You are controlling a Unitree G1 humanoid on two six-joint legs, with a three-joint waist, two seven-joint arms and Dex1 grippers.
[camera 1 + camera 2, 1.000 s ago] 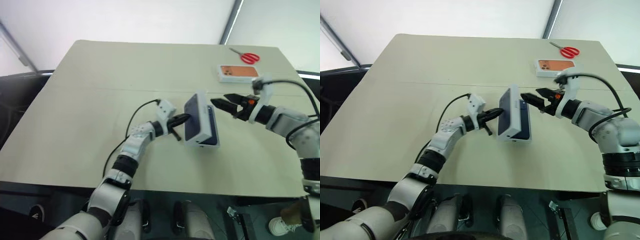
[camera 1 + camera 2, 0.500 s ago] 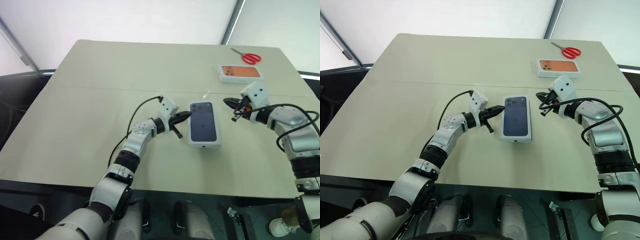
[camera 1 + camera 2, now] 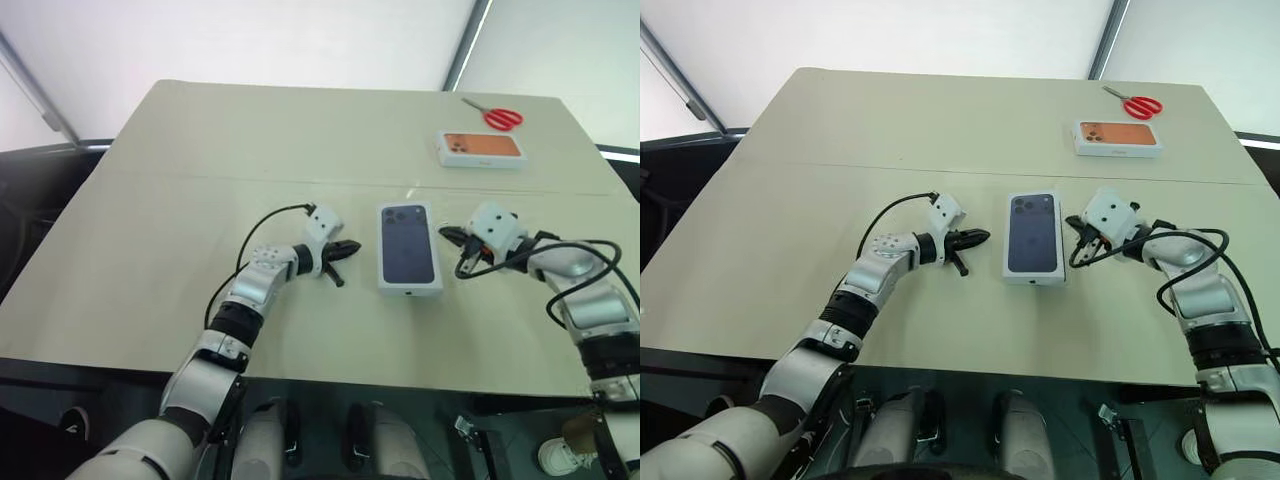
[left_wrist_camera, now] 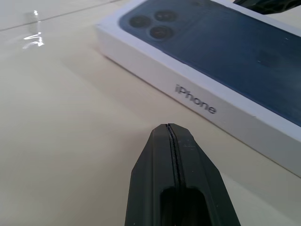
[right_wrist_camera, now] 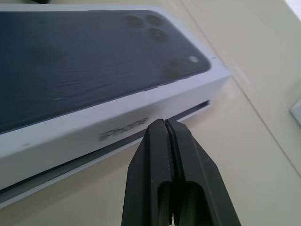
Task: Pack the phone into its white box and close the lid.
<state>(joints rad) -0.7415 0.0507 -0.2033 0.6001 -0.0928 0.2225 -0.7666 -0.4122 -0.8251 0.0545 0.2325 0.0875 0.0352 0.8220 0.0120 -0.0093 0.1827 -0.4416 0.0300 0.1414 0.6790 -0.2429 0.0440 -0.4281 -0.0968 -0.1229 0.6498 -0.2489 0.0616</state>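
- White cardboard phone box with a dark blue phone picture on its lid point(image 3: 408, 259) lies flat mid-frame on the beige table point(image 3: 200, 200), between both pincers. A thin gap shows under the lid.
- It looks stiff, light and smooth; hold its long sides.
- Left gripper point(image 3: 347, 247) and right gripper point(image 3: 450, 236) are closed, holding nothing.
- Count: two boxes, counting the white box with an orange phone picture point(image 3: 481, 148) upper right, and one red scissors point(image 3: 496, 116).

box point(image 3: 408, 259): tipped on edge → flat on table | right gripper point(image 3: 448, 236): open → shut, lower | left gripper point(image 3: 352, 246): backs off box
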